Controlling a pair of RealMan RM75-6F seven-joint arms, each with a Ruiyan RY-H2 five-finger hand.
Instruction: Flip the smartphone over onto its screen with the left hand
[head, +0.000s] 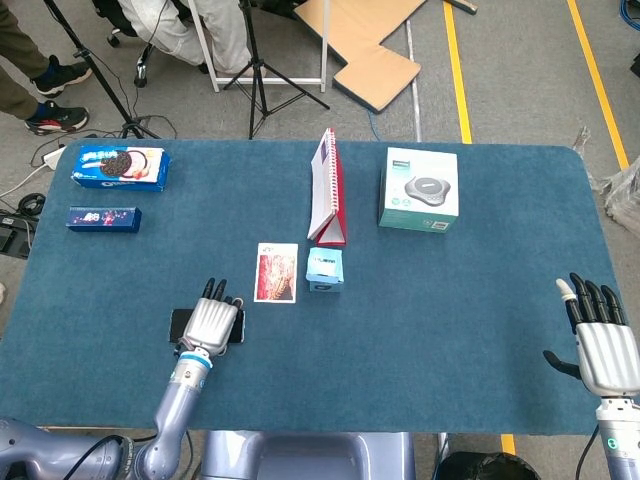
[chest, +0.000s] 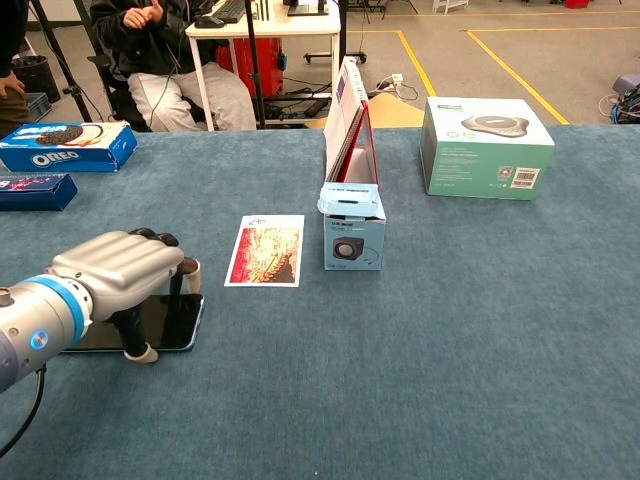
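Note:
The black smartphone (chest: 168, 320) lies flat on the blue table, screen up, near the front left. My left hand (chest: 115, 268) arches over it, palm down. Its thumb (chest: 138, 348) sits at the phone's near edge and a fingertip (chest: 190, 277) points down onto the far edge, so the hand grips the phone across its width. In the head view the left hand (head: 211, 322) covers most of the smartphone (head: 179, 325). My right hand (head: 598, 335) hovers open over the table's front right corner, holding nothing.
A photo card (chest: 266, 250) and a small blue box (chest: 354, 228) lie just right of the phone. Behind stand a red notebook (chest: 350, 125), a green device box (chest: 485, 146), an Oreo pack (chest: 62, 146) and a dark blue pack (chest: 35, 190).

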